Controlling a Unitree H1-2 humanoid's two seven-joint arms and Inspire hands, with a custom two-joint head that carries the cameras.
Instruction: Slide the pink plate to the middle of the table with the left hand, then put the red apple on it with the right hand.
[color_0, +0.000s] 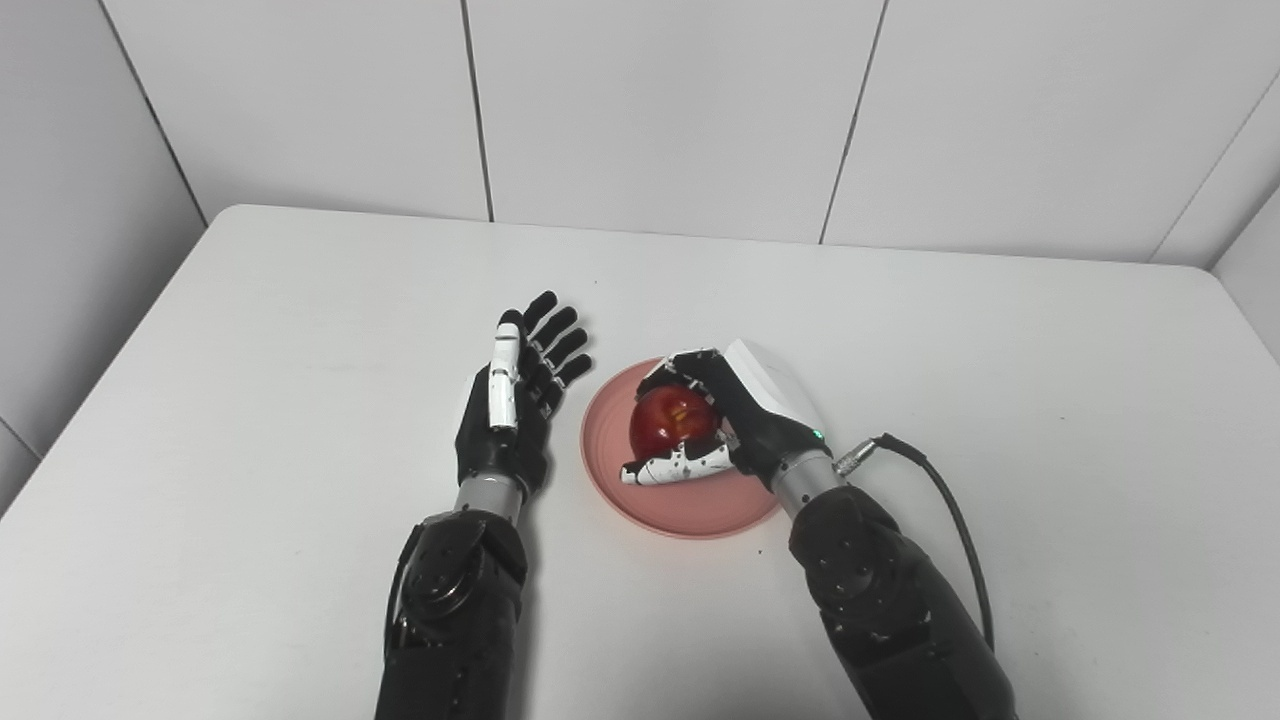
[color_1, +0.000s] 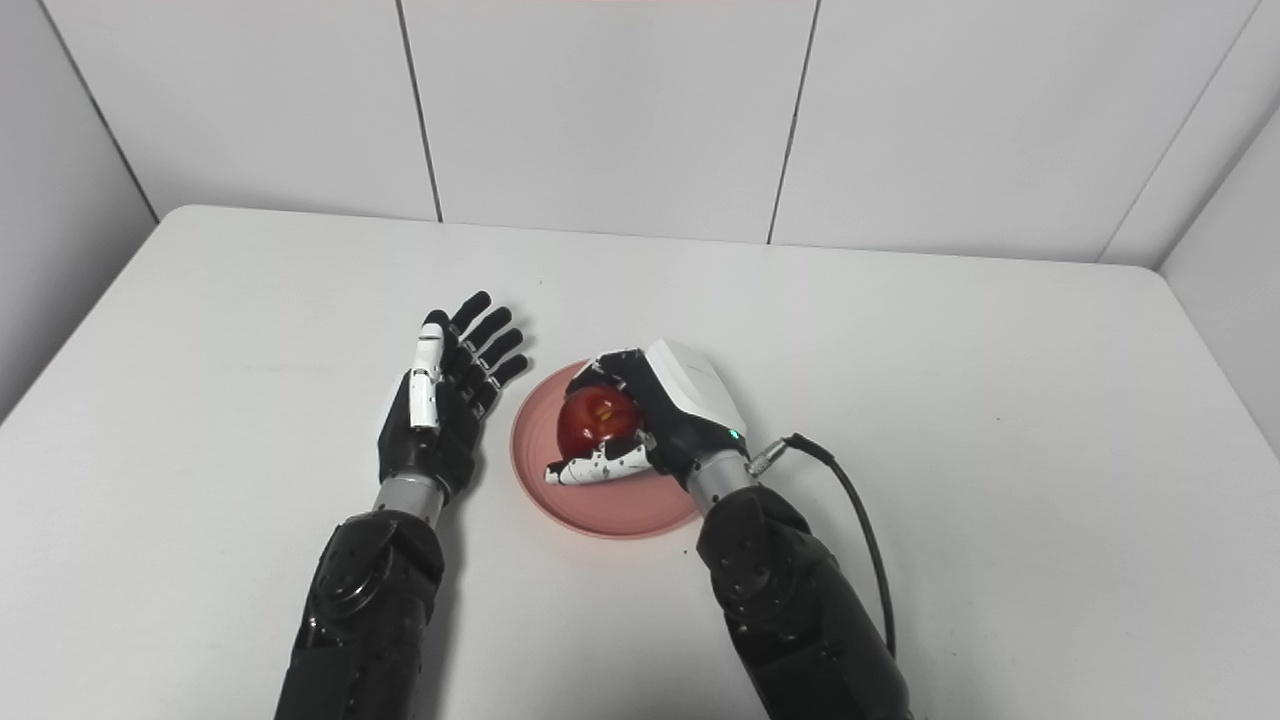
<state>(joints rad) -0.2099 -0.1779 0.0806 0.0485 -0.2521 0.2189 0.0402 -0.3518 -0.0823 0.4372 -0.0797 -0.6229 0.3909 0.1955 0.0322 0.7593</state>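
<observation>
Both hands are near the table's middle: the right hand (color_0: 735, 420) wraps its fingers around the red apple (color_0: 672, 418), apparently resting on the pink plate (color_0: 680, 505); the left hand (color_0: 515, 400) lies beside it, fingers spread, empty.

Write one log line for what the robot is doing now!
left robot hand: open, beside pink plate | right robot hand: shut on red apple, over plate | release: not yet

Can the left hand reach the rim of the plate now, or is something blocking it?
Probably yes. The left hand is open beside the plate, with bare table between. The right hand holds the apple over the plate's middle, leaving the near rim free.
</observation>
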